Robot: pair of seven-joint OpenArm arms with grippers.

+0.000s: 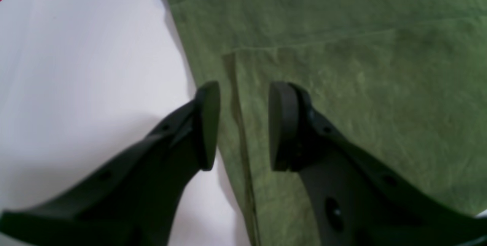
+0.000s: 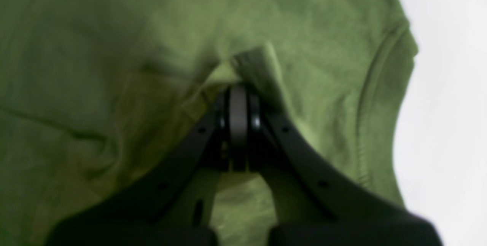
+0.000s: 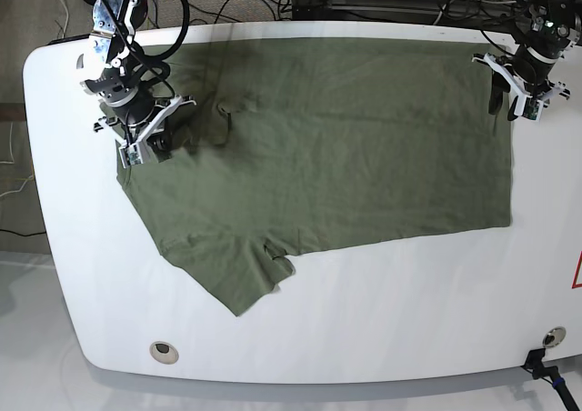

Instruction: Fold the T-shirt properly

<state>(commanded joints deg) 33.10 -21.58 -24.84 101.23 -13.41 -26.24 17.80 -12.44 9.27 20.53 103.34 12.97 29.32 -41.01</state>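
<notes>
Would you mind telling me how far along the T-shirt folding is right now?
Early stage. Done: the T-shirt's far side is folded in over the body, with the near side still spread. In hand: the right gripper is shut on a pinch of fabric, while the left gripper hovers open over the shirt's edge. Left: the near side's fold and the folds after it.

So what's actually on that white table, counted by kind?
Green T-shirt: 1
Robot arms, each ending in jaws: 2, the left gripper open over the shirt's edge and the right gripper shut on the cloth
Round fittings in the table near its front edge: 2
Total: 5
</notes>
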